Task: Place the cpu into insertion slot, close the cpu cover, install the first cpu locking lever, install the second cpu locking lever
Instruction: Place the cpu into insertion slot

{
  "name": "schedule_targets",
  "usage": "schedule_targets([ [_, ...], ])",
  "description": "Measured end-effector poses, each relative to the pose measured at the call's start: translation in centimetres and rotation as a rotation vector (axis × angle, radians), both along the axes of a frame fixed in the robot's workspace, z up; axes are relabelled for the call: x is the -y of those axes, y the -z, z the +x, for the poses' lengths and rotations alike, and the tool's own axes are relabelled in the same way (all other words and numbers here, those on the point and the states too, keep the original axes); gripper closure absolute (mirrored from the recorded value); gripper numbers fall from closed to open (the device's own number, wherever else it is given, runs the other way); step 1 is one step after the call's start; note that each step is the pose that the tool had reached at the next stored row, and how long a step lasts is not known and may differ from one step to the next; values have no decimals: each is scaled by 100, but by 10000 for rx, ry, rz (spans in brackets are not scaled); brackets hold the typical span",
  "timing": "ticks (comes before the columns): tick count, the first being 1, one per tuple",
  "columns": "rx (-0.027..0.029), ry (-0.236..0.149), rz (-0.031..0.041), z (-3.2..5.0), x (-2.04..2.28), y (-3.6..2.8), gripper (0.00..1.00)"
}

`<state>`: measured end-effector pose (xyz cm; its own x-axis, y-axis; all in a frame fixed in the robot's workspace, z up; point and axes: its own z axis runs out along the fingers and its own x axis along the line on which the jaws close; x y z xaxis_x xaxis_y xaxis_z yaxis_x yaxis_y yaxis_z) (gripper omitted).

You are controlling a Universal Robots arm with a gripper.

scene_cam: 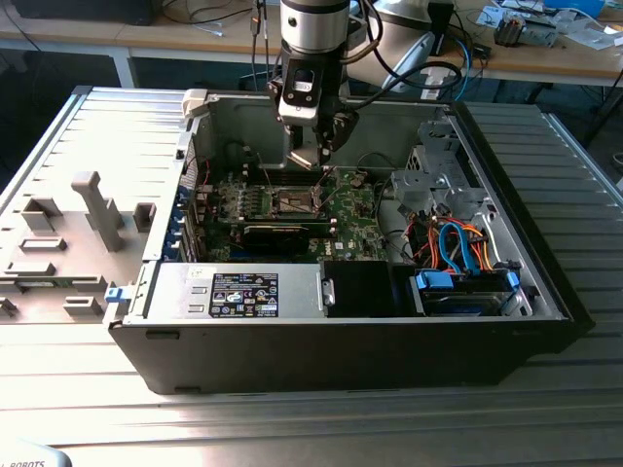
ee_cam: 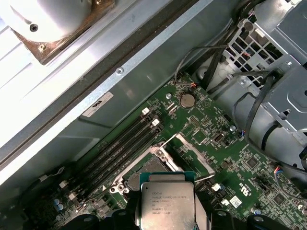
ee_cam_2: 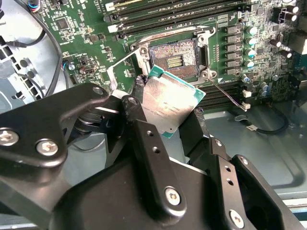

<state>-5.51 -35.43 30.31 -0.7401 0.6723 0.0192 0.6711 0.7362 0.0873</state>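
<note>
Item: cpu (ee_cam: 167, 206), a flat square chip with a dull metal top and a green rim.
Position: held tilted in the air just above the insertion slot (ee_cam_2: 175, 60), not seated in it.
End effector (ee_cam_2: 167, 101): closed on the cpu, one black finger against each of two opposite edges.
Insertion slot: bare, with its dark centre exposed, on the green circuit board (ee_cam_2: 72, 38).
Cpu cover (ee_cam: 199, 155): swung open on its hinge and clear of the slot.
Housing: open computer case (scene_cam: 341, 341) lying on the ribbed counter (scene_cam: 292, 418).
Handling, judged: light, thin and stiff; the smooth top is likely slippery; the underside contacts and the slot's pins are probably fragile.
Hold, judged: the opposite side edges only, keeping the faces untouched and the chip level.
Progress, judged: first step under way; cover not yet closed.
</note>
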Motion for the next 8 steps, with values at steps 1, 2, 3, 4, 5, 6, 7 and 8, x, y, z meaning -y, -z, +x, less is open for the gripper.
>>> schedule_targets([
  [1, 0, 22, 0, 0, 0, 0, 46],
  [2, 0, 51, 0, 0, 0, 1, 46],
  [3, 0, 81, 0, 0, 0, 1, 46],
  [4, -1, 113, -1, 0, 0, 1, 46],
  [5, -1, 130, 0, 0, 0, 1, 46],
  [6, 0, 151, 0, 0, 0, 1, 46],
  [7, 0, 188, 0, 0, 0, 2, 46],
  [8, -1, 218, 0, 0, 0, 2, 46],
])
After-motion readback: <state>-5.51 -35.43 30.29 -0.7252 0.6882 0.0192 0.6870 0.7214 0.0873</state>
